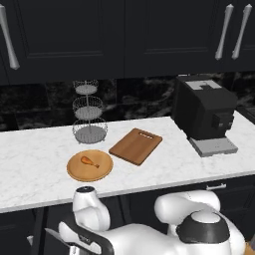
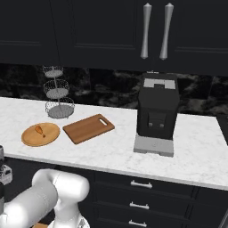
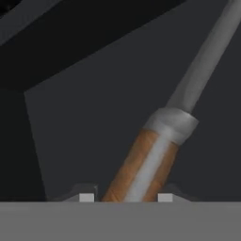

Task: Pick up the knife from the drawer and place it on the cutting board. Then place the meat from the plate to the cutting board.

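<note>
Down in the dark drawer [image 3: 94,117], the end effector [image 3: 125,197] sits spread, one tip on each side of the knife [image 3: 155,150] by its brown handle. Up on the tabletop [image 1: 35,159], the meat [image 1: 88,161] lies on the plate [image 1: 74,172], beside the bare cutting board [image 1: 136,146].

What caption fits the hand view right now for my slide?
Hand camera close over the knife in the dark drawer: brown handle lying between the gripper fingertips, grey blade running away.
</note>
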Motion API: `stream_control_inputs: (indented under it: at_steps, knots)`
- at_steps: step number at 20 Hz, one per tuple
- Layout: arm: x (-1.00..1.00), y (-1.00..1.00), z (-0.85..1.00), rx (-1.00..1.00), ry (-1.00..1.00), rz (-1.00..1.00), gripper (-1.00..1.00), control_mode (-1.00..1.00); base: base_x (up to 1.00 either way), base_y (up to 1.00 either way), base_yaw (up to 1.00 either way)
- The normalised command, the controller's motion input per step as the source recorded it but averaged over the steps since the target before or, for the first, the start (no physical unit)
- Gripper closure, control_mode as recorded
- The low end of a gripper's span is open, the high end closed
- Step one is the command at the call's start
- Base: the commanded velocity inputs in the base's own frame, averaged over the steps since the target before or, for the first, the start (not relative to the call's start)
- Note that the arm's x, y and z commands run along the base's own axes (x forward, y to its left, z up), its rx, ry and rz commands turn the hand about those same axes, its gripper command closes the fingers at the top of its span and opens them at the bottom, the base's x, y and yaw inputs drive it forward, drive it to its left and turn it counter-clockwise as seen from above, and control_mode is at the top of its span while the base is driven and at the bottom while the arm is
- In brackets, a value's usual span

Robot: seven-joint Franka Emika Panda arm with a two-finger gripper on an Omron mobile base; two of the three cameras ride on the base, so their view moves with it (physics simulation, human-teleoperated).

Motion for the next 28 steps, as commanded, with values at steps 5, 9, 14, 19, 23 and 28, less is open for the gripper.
stream_control_inputs:
  at_steps: [5, 9, 14, 19, 23, 28]
  knots:
    - [-1.00, -0.03, 1.00, 0.00, -0.10, 0.00, 1.00, -1.00, 0.00, 0.00, 0.00]
    - [-0.92, -0.17, 1.00, 0.00, -0.14, 0.00, 1.00, -1.00, 0.00, 0.00, 0.00]
    - [-0.35, -0.33, 1.00, 0.00, -0.15, 0.00, 1.00, -1.00, 0.00, 0.00, 0.00]
    - [0.12, -0.44, 0.94, 0.00, -0.20, -0.02, 1.00, -1.00, 0.00, 0.00, 0.00]
    - [0.33, -0.54, 0.81, 0.01, -0.17, -0.07, 1.00, -1.00, 0.00, 0.00, 0.00]
    - [0.32, -0.64, 0.73, 0.01, -0.10, -0.13, 1.00, -1.00, 0.00, 0.00, 0.00]
